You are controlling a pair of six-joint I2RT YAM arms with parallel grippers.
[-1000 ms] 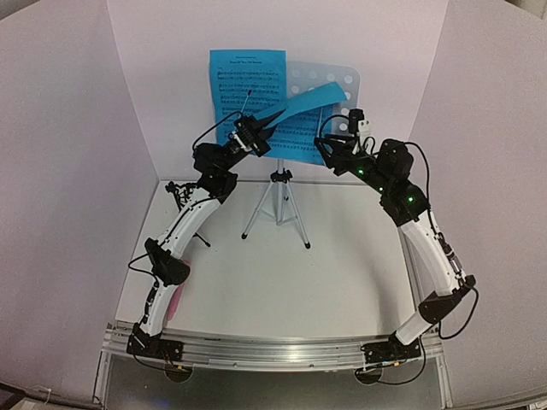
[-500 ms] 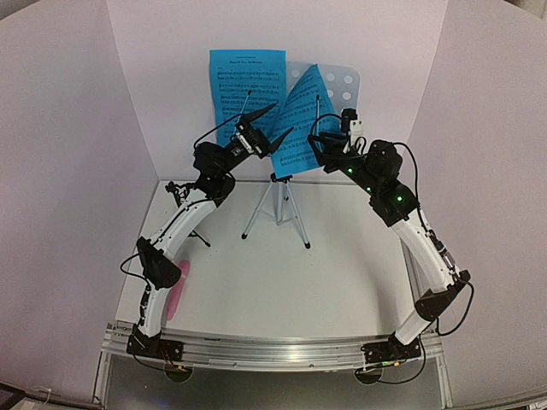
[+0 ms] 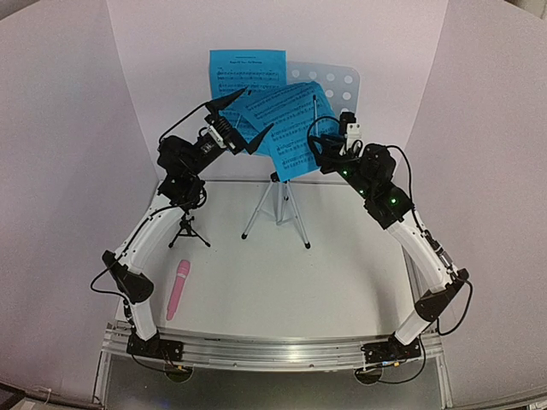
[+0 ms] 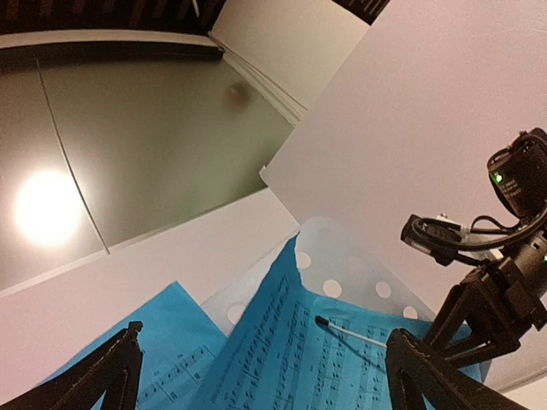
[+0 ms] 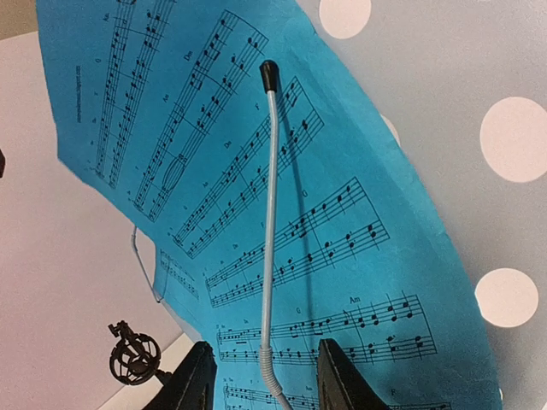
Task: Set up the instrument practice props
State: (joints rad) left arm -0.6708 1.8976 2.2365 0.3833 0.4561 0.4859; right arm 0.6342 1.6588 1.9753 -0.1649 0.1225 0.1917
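The tilted sheet-music page [image 3: 295,120] is lying askew across the perforated desk of the music stand [image 3: 342,81], overlapping the upright sheet-music page [image 3: 248,67] on its left. I am judging both pages as very light, limp and easily creased; they are likely to slide or curl, so I am planning to take the tilted one by a free edge or corner only, with a light pinch. The retainer wire [image 5: 268,213] is crossing the tilted page and is looking thin and springy. My right gripper [image 5: 265,359] is sitting at the wire's lower end, jaws partly apart with the wire running between them and touching neither finger. My left gripper [image 3: 258,108] is standing wide apart and empty, just in front of the pages' overlap. The stand is resting on a slim silver tripod [image 3: 278,209] and will probably tip if pushed. Open room is lying on the table [image 3: 342,273] ahead of the tripod; the pink microphone [image 3: 178,289] and black mic stand [image 3: 186,226] are sitting near my left arm.
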